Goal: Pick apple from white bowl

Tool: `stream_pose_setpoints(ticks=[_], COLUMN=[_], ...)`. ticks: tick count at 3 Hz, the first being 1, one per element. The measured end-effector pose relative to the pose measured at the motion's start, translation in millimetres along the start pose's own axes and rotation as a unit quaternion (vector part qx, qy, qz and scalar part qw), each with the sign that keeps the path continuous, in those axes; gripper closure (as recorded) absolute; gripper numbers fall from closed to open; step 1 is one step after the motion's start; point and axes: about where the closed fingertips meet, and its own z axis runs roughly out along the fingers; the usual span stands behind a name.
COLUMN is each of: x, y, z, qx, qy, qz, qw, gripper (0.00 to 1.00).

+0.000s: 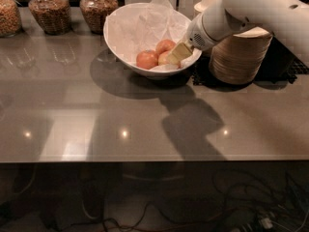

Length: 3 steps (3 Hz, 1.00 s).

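The large white bowl (120,37), lined with crinkled white paper, stands at the back middle of the grey table. Three reddish-orange apples lie in its right half: one on the left (146,59), one behind (164,46) and one at the right (167,58). My gripper (177,53) reaches down into the bowl from the right, over the rim. Its tan tip rests against the right-hand apple. The white arm (251,8) comes in from the upper right.
A tall stack of cream disposable bowls (241,54) stands on a black mat just right of the white bowl, under the arm. Three glass jars of grains (47,11) line the back left. The table's front edge runs along the bottom, with cables on the floor below.
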Motion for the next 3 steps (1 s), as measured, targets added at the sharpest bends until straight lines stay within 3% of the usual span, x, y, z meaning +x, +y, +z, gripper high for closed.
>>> stream_pose_setpoints(ticks=[3], x=[6], y=[17], z=[25], qx=[-0.046], qy=[-0.001], qz=[0.025], qw=[0.9986], gripper=[0.37])
